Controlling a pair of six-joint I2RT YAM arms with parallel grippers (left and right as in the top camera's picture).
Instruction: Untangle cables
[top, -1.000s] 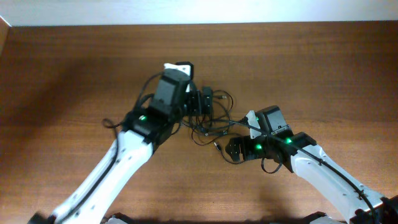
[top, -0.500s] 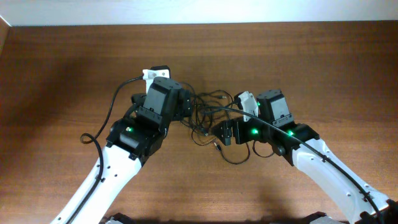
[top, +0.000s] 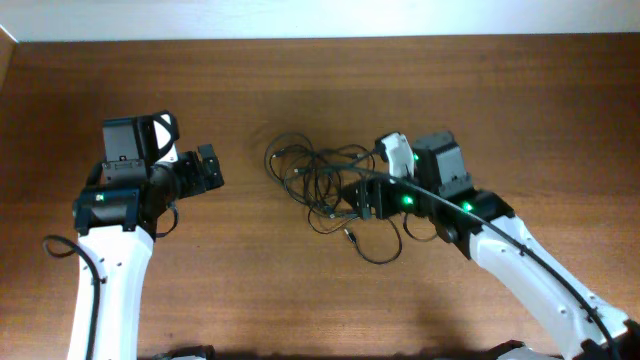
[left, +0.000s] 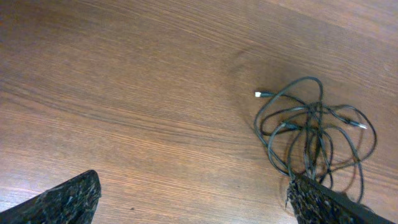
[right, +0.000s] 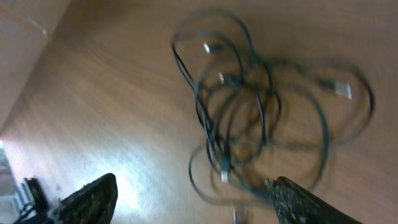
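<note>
Right pincer (top: 358, 198): jaws stand wide with nothing clamped. It hovers well above the edge of the bundle, and strands run on the table below its fingers (right: 93, 199).
Left pincer (top: 212, 168): spread fully and empty, aimed toward the bundle.
Cables (top: 320, 175): thin black cords in one knotted cluster of overlapping loops. They lie well below the right pincer and well apart from the left one, beyond its tips.
Loose parts: a pale-tipped plug (left: 258, 94) sticks out on the side of the cluster facing the left pincer. A slack loop (top: 375, 250) trails out from under the right pincer, back toward its arm.
Surface (top: 200, 80): brown wood grain, bare between the left pincer and the cluster.
Step in hand: by my reading this is an early one. The right pincer has yet to take hold of a strand at its side of the tangle, and no cord has been separated yet.
Next move calls for: closing on a single strand rather than a crossing of several. The left pincer then has to come across to pin or grip the far side, perhaps at the pale-tipped plug, so the two can draw the loops apart. Pulling with one pincer alone would likely drag the whole cluster.
</note>
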